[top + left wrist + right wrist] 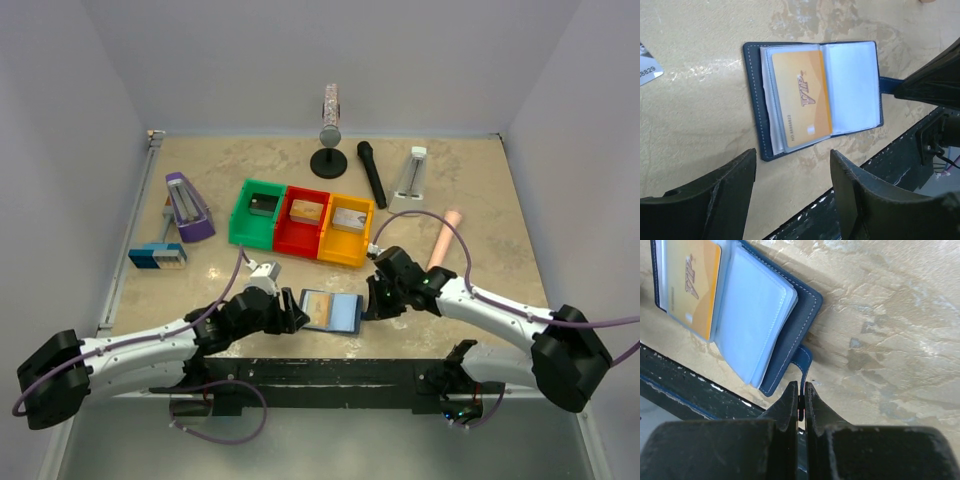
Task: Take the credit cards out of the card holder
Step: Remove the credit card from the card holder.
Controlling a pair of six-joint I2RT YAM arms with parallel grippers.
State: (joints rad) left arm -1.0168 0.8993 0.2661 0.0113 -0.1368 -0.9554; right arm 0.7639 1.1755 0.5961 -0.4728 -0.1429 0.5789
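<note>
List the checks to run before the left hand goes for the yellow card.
1. Dark navy bifold card holder lies open: ok.
2. Right hand shut on its blue strap tab: ok.
3. Left hand open above the holder: ok.
4. Yellow-gold card out of the holder: not ok, tucked in.
5. Silvery grey card out on the table: ok.
6. Black card found: cannot tell, none visible.

We have the card holder point(330, 310) lying spread on the table point(480, 200), close to its near edge. Inside it, a card point(801, 97) sits in the left half. The left fingers point(725, 200) hang apart just left of the holder, and the right fingers point(790, 405) pinch the tab point(804, 357) on its right side. Behind it runs a row of three bins point(305, 222), with a small box point(306, 210) in each.
</note>
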